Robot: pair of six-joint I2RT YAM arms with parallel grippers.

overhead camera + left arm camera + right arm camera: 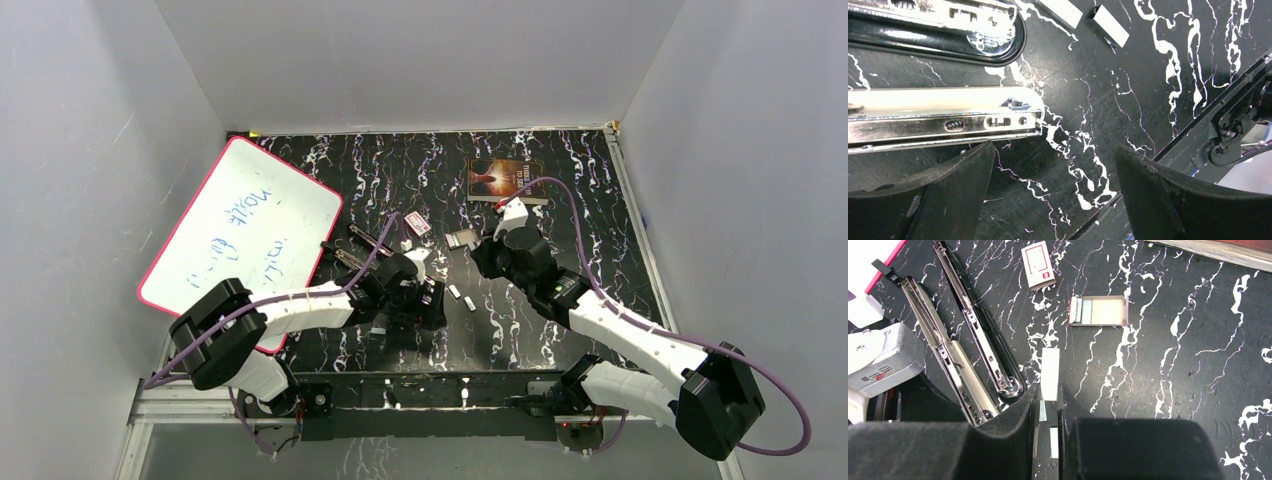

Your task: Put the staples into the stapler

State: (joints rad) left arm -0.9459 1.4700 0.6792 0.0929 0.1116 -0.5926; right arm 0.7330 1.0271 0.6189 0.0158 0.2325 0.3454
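Note:
The stapler [352, 250] lies opened flat on the black marbled table, its silver magazine arm [948, 117] beside its black base [973, 35]. It also shows in the right wrist view [973, 355]. My left gripper [1054, 155] is open and empty, low over the table just off the magazine's end; in the top view it [425, 305] is right of the stapler. My right gripper [1049, 392] is shut on a staple strip [1050, 370] that sticks out past the fingertips, and is held above the table [483, 258]. Three loose staple strips [1060, 11] [1110, 26] lie on the table.
An open staple box tray [1098, 311] and its sleeve [1038, 258] lie behind the stapler. A pink-edged whiteboard [240, 235] leans at the left. A book [505, 180] lies at the back. The table's front rail [1228, 100] is close to my left gripper.

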